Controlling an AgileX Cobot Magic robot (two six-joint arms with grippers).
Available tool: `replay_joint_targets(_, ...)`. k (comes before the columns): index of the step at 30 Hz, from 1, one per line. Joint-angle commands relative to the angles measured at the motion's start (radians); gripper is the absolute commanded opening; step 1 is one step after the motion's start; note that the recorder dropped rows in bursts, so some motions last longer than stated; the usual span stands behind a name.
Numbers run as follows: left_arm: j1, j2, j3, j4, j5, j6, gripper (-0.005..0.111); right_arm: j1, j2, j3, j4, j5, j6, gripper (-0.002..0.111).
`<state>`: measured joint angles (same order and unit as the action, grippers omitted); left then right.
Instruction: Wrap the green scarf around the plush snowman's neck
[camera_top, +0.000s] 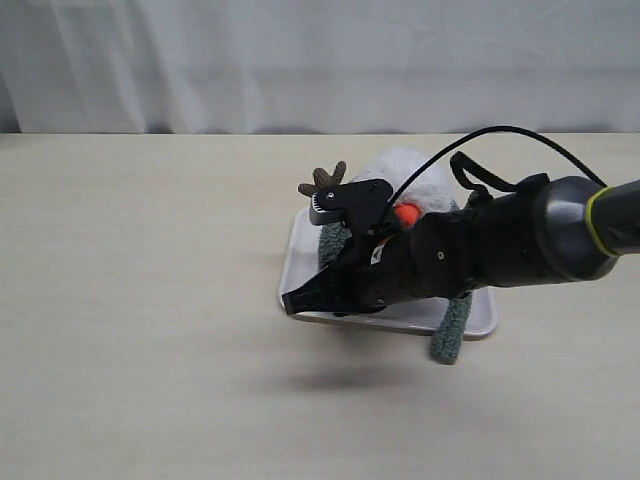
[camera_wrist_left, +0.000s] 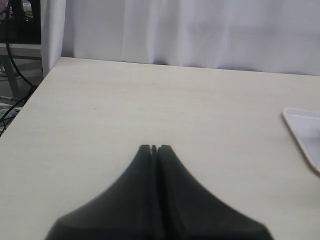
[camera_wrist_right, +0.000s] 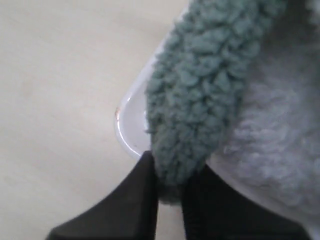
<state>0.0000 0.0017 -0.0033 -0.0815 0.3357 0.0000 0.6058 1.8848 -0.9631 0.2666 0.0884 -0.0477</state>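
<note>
Right gripper (camera_wrist_right: 169, 172) nearly closed, pinching scarf (camera_wrist_right: 200, 95) end at near-left corner of tray (camera_top: 297, 255). Snowman (camera_top: 405, 168) on tray, mostly hidden behind arm. Left gripper (camera_wrist_left: 154, 148) closed, empty, above table (camera_wrist_left: 125, 100).

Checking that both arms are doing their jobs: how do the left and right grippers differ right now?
The left gripper is shut on nothing; the right gripper pinches the end of the green scarf. The left gripper sits over the table, away from the work; the right gripper is at a corner of the tray. Both are black.
</note>
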Motion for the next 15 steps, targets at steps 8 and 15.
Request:
replay_joint_targets(8,-0.001,-0.002,0.003,0.001,-0.012,0.000,0.000,-0.001,-0.062,-0.002,-0.108,0.133,-0.020,0.004)
replay_joint_targets(15,-0.001,-0.002,0.003,0.001,-0.012,0.000,0.000,-0.001,-0.139,-0.002,-0.232,0.288,0.006,0.004)
